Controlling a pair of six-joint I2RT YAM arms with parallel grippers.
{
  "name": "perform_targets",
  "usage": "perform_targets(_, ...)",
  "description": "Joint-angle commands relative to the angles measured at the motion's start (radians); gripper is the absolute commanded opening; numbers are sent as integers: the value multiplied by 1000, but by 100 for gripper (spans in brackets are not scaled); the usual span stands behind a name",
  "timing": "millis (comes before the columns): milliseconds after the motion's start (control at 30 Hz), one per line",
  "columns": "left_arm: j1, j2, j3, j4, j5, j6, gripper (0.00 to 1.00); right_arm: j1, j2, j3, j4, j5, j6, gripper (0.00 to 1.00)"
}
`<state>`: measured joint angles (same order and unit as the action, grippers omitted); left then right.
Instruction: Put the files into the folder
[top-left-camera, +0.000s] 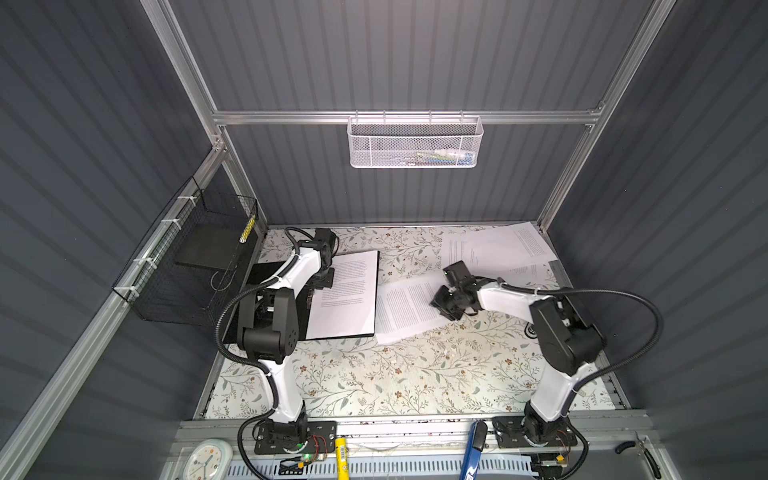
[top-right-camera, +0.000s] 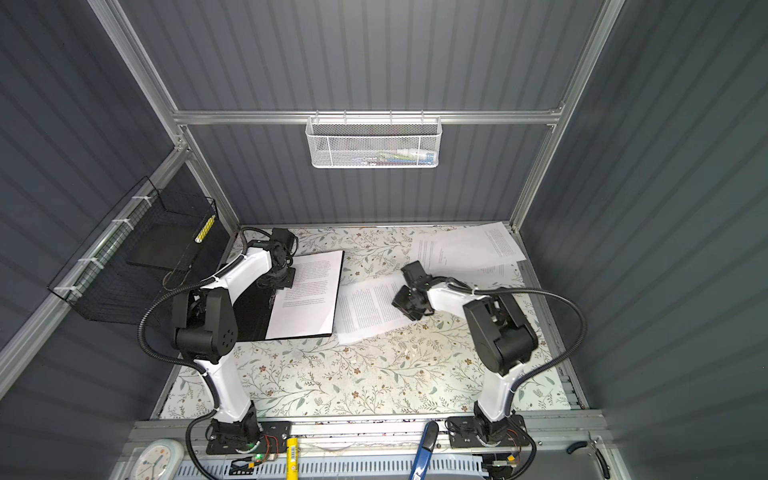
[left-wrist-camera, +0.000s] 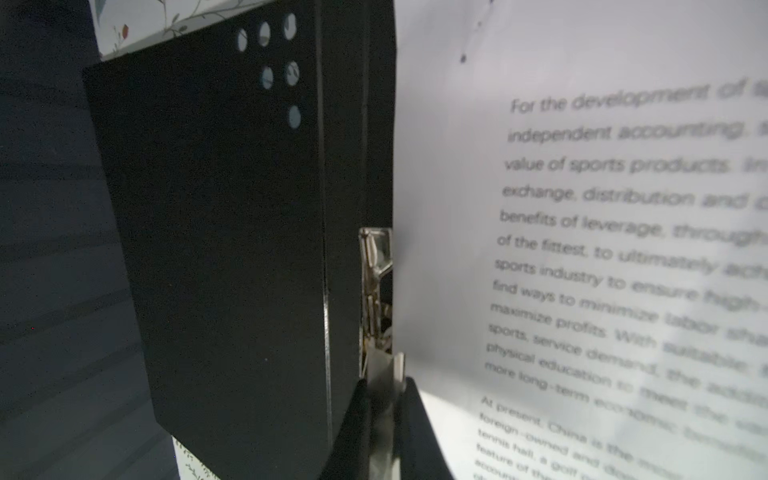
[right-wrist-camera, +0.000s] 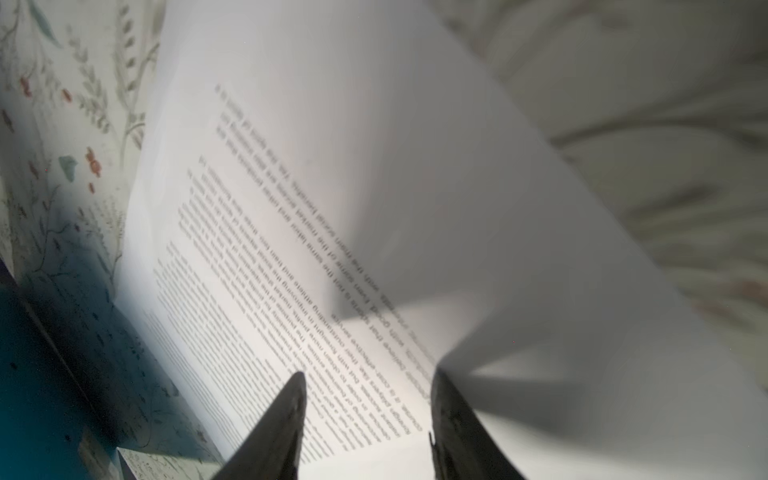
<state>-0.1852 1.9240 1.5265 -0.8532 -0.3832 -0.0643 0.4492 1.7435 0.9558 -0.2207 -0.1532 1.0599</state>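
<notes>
The folder (top-left-camera: 262, 272) (top-right-camera: 253, 311) lies open at the table's left, black inside up. One printed sheet (top-left-camera: 349, 291) (top-right-camera: 309, 291) (left-wrist-camera: 582, 208) rests on its right half. My left gripper (top-left-camera: 321, 279) (top-right-camera: 283, 276) (left-wrist-camera: 384, 386) sits at the spine, shut on the folder's metal clip lever (left-wrist-camera: 382, 365). Another of the files (top-left-camera: 405, 309) (top-right-camera: 365, 307) (right-wrist-camera: 332, 208) lies just right of the folder, one side curled up. My right gripper (top-left-camera: 442, 305) (top-right-camera: 405, 305) (right-wrist-camera: 368, 382) stands open over that sheet's right edge. More files (top-left-camera: 494, 247) (top-right-camera: 461, 247) are piled at the back right corner.
A black wire basket (top-left-camera: 195, 266) hangs on the left wall and a white mesh basket (top-left-camera: 413, 143) on the rear rail. A clock (top-left-camera: 208, 459), a yellow tube (top-left-camera: 341, 457) and a blue-handled tool (top-left-camera: 473, 451) lie on the front ledge. A floral cloth (top-left-camera: 395, 374) covers the table.
</notes>
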Motion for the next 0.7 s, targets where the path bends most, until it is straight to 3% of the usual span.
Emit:
perform_targets(0,-36,-7,30,-28,2,-20,0,-16,-148,-161,-33,90,80,50)
perform_targets(167,-94,54,67,-34,0,-55,0,-79,-373,-350,-72,175,145,52)
perform_targets(400,-159,175,171,-27,14,-106,0,-108,-616,-478,-153,252,147,52)
perform_targets(567,-177,258,264,-29,22,-139,0,-107,-749,-467,-152,221,4,55)
perform_targets(667,-179,297,317,-46,17,-155,0,-107,-808,-463,-115,179,-138,64)
